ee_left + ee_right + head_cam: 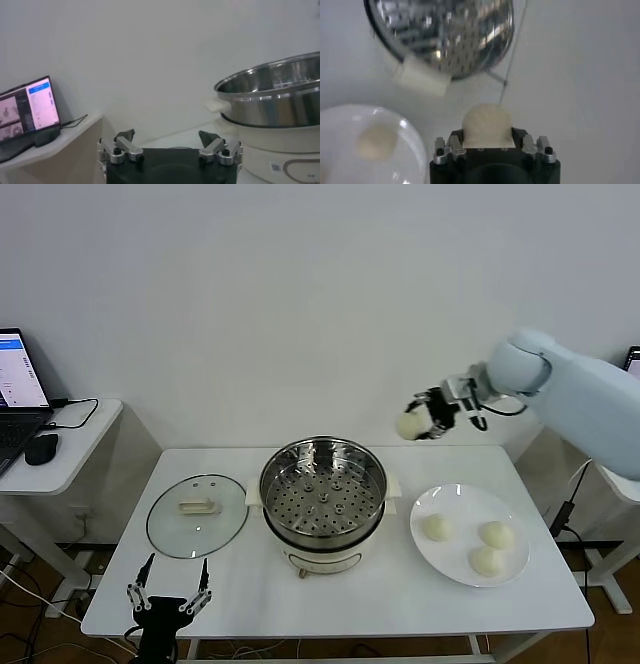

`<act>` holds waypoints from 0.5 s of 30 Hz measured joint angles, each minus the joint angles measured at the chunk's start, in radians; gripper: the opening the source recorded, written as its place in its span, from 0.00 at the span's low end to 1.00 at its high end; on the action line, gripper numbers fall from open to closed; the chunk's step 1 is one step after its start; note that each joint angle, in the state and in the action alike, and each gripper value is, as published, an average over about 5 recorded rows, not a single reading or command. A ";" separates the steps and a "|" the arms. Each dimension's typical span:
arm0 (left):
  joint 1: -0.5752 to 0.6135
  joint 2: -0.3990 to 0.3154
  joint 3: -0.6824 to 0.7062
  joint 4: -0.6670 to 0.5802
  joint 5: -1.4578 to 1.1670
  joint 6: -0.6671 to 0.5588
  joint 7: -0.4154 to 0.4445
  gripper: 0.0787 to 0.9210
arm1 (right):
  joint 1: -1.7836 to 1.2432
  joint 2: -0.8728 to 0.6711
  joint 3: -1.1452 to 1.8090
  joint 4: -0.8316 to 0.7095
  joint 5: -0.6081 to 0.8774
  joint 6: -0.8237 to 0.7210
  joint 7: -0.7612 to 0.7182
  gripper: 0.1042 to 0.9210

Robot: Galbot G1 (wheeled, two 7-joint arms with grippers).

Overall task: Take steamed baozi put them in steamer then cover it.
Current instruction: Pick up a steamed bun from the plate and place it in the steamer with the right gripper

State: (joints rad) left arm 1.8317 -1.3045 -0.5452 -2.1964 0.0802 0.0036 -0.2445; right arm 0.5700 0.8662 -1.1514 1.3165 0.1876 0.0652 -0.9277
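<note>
My right gripper [418, 424] is shut on one steamed baozi [409, 425] and holds it in the air, above the table's far edge and to the right of the steamer [322, 489]. The bun fills the jaws in the right wrist view [487, 125]. Three more baozi [437, 527] lie on a white plate [445, 564] at the right. The steamer stands open in the middle, its perforated tray bare. The cover [198, 515], a glass lid with a cream handle, lies flat on the table to the steamer's left. My left gripper [168, 589] is open and empty at the table's front left edge.
A side table at the left holds a laptop [20, 384] and a mouse [41, 449]. The steamer's side and handle show close in the left wrist view [270, 100]. The white wall stands right behind the table.
</note>
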 measured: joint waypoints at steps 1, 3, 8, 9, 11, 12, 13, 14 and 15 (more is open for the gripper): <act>-0.001 -0.002 -0.001 0.001 -0.004 0.000 0.001 0.88 | 0.007 0.018 -0.014 -0.003 0.003 0.011 0.004 0.61; -0.002 -0.007 -0.002 0.001 -0.010 0.000 0.002 0.88 | 0.016 0.058 -0.039 -0.013 0.005 0.037 0.012 0.61; -0.002 -0.018 -0.007 -0.003 -0.017 -0.002 0.003 0.88 | 0.022 0.156 -0.083 -0.061 -0.024 0.115 0.034 0.61; -0.002 -0.020 -0.009 -0.005 -0.018 -0.003 0.003 0.88 | 0.021 0.175 -0.089 -0.074 -0.034 0.132 0.038 0.61; -0.001 -0.024 -0.012 -0.008 -0.020 -0.004 0.003 0.88 | 0.014 0.210 -0.102 -0.102 -0.057 0.167 0.044 0.61; 0.000 -0.026 -0.014 -0.009 -0.021 -0.004 0.003 0.88 | 0.010 0.227 -0.109 -0.116 -0.071 0.184 0.046 0.61; 0.000 -0.027 -0.015 -0.010 -0.022 -0.004 0.003 0.88 | 0.005 0.243 -0.115 -0.130 -0.084 0.201 0.048 0.61; 0.001 -0.028 -0.015 -0.011 -0.023 -0.005 0.003 0.88 | 0.000 0.258 -0.120 -0.145 -0.099 0.217 0.051 0.62; 0.001 -0.029 -0.016 -0.011 -0.023 -0.005 0.004 0.88 | -0.005 0.273 -0.125 -0.159 -0.114 0.234 0.054 0.62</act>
State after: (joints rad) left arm 1.8326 -1.3331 -0.5608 -2.2072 0.0568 -0.0017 -0.2409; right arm 0.5645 1.1390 -1.2760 1.1577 0.0731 0.2993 -0.8738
